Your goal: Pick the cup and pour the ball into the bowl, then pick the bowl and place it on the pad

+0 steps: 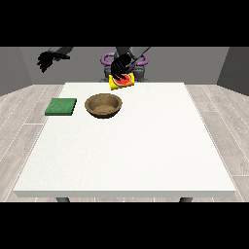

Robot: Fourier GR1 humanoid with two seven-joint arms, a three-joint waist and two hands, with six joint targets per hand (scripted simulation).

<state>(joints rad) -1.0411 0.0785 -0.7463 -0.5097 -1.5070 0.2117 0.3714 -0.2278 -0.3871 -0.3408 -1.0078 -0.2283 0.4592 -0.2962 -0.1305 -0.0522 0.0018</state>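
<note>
A yellow cup (121, 81) with a red watermelon slice printed on its outside is tipped sideways to the left, just above the table's far edge. The hand at the view's right (121, 65) has its fingers curled round the cup from above. I cannot tell a ball apart from the red. A brown wooden bowl (103, 105) stands upright on the table, in front of the cup and a little to the left. Left of the bowl lies a flat green pad (61, 106), near the table's left edge. The hand at the view's left (47, 59) hangs in the air, off the table's far left corner, fingers relaxed and holding nothing.
The white table (146, 146) stretches wide towards the camera and to the right of the bowl. The robot's torso (124, 61) with purple rings stands behind the far edge.
</note>
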